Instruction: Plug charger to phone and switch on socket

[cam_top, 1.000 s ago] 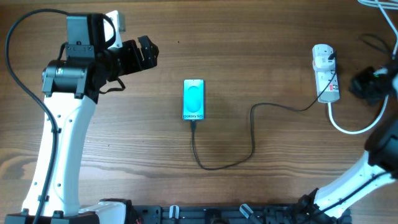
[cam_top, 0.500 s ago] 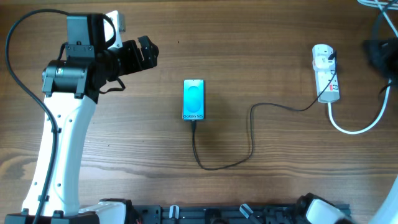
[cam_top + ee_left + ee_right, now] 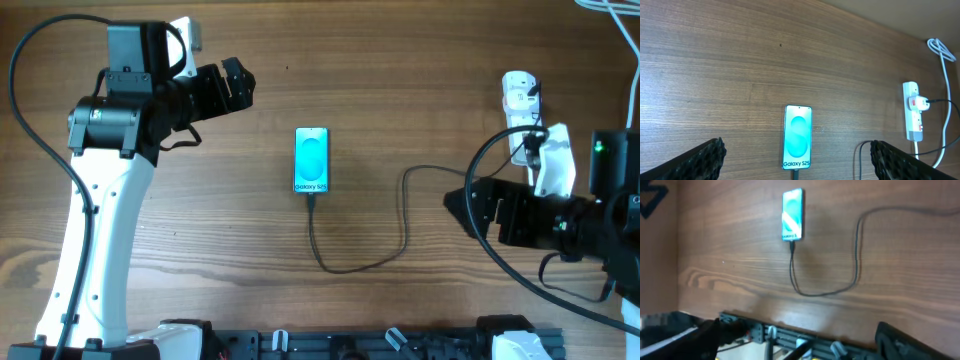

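The phone (image 3: 311, 159) lies flat mid-table, its turquoise screen lit, also in the left wrist view (image 3: 798, 136) and the right wrist view (image 3: 792, 214). The charger (image 3: 404, 215), a thin black cable, meets the phone's foot, loops down and right, then runs toward the socket (image 3: 517, 94). The socket's lower end is hidden overhead by my right arm; the left wrist view shows the whole socket (image 3: 913, 112). My left gripper (image 3: 226, 88) hovers open, up and left of the phone. My right gripper (image 3: 468, 208) is open, empty, below and left of the socket.
A white cord (image 3: 944, 75) runs from the socket up to the far right corner. A black rail (image 3: 790, 336) with clips lines the table's front edge. My right arm's black cables (image 3: 500, 250) arc over the lower right of the table.
My right arm left the socket at the right edge, swung up, partly out of sight, and now sits lower, beside the cable loop. Its gripper went from shut to open. The left arm stayed still.
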{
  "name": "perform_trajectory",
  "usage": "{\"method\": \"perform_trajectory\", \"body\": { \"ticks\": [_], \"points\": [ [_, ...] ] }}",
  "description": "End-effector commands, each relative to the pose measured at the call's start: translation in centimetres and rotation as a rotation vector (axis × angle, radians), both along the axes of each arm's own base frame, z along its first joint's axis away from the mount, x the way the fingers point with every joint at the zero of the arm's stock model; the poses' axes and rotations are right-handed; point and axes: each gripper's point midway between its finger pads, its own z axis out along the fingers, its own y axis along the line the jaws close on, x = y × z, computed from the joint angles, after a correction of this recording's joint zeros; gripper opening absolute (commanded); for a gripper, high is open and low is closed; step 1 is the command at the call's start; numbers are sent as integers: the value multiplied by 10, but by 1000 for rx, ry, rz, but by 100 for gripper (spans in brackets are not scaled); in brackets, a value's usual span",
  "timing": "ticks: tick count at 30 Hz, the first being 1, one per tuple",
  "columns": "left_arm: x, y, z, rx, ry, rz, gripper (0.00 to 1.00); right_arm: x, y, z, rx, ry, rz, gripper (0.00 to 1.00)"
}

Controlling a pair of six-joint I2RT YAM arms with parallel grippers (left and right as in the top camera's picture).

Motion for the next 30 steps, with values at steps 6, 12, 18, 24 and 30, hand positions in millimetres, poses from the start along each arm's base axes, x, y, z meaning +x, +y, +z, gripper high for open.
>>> {"method": "perform_trajectory", "body": {
  "ticks": [6,12,18,24,30],
  "points": [
    [0,2,3,8,-12,5,100,13,-21,-11,-59,73,-191,100],
    [0,2,3,8,-12,5,100,50,-12,-4,-189,-271,82,100],
    [0,2,3,8,-12,5,100,75,-7,-14,-205,-655,94,100],
    [0,2,3,8,-12,5,100,64,-5,-62,-229,-903,111,100],
    [0,2,3,8,-12,5,100,48,3,-92,-277,-1135,190,100]
  ]
}}
